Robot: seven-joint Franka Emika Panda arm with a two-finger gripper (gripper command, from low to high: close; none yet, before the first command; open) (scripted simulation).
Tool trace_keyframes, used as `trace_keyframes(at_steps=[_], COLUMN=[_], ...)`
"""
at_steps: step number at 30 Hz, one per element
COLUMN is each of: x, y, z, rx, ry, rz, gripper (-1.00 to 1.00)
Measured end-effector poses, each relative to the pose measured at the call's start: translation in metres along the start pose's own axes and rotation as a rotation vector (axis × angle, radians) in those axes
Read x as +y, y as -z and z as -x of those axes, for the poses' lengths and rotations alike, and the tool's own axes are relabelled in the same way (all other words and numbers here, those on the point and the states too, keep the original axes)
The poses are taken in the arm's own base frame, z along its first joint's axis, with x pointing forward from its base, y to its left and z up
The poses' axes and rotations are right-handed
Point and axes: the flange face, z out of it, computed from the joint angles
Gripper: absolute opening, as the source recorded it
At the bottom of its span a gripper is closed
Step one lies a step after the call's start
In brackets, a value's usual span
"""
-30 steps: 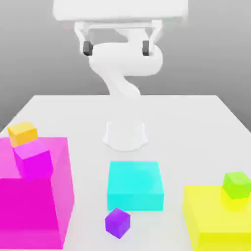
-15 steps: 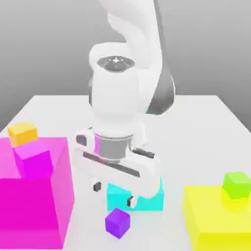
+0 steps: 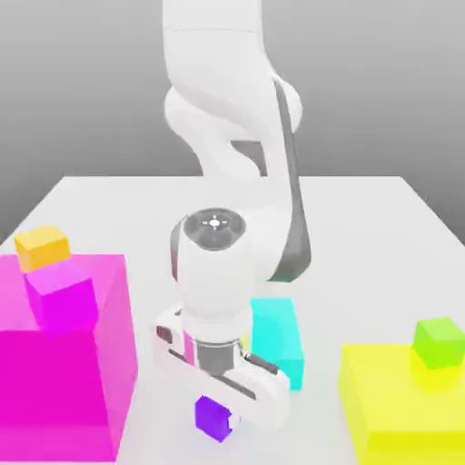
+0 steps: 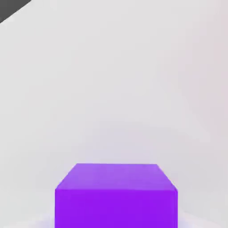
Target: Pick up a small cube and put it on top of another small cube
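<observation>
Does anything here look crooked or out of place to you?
Nothing looks spilled or damaged. The oddest sight is the pink cube, which sits askew on the big pink block, turned out of line with its edges, close to the orange cube. That may simply be how it was set.

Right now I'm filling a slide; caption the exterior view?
Robot gripper lowered over the small purple cube.

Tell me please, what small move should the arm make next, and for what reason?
Probably a short lift straight up: the claw is down at the small purple cube and appears closed on it, and the cube seems to sit on the table, away from the other small cubes.
</observation>
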Motion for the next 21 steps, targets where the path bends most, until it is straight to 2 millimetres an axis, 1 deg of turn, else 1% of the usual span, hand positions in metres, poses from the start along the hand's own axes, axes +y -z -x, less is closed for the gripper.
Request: trace_keyframes(at_steps=[4, 7, 8, 11, 12, 14, 17, 19, 21], x=[0.001, -0.005, -0.012, -0.040, -0.048, -0.063, -0.081, -0.089, -0.093], y=[0.040, 0.044, 0.047, 0.061, 0.069, 0.087, 0.118, 0.145, 0.176], z=[-0.002, -0.017, -0.016, -0.004, -0.007, -0.019, -0.043, -0.067, -0.096], rx=[0.003, 0.027, 0.039, 0.086, 0.108, 0.158, 0.241, 0.301, 0.360], ry=[0.014, 0.161, 0.236, 0.487, 0.555, 0.674, 0.829, 0.904, 0.960], rz=[0.002, 0.012, 0.016, 0.031, 0.041, 0.070, 0.131, 0.189, 0.260], gripper=[-1.00, -1.00, -1.00, -1.00, -1.00, -1.00, -1.00, -1.00, -1.00])
